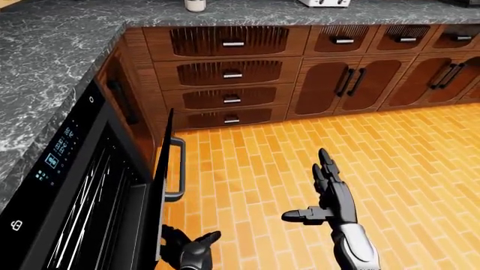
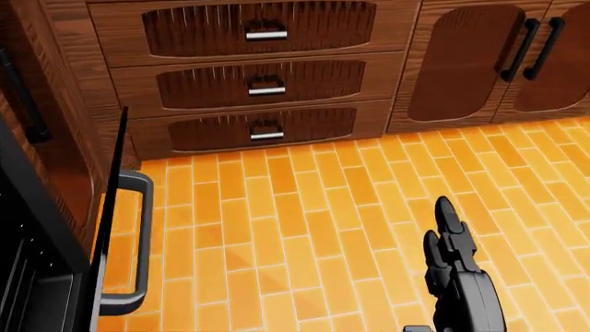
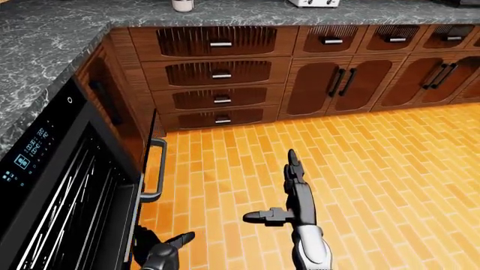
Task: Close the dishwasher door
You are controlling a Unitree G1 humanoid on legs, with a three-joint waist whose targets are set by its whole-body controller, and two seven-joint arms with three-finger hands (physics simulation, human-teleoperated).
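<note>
One dishwasher door (image 1: 160, 185), two robot hands (image 1: 330, 194)

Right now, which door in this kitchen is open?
The black dishwasher door on the left of the left-eye view. It swings out over the orange floor, its handle facing the room. The brown cupboard doors are all shut flat.

left hand (image 1: 191, 250) cut off at bottom edge, countertop jar (image 1: 195, 4) cropped — control panel icons (image 1: 58, 153) unreadable

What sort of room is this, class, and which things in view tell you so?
Most likely a kitchen: a grey stone-look counter over wooden drawers, a dishwasher door standing part open with racks behind it, and an orange tile floor.
</note>
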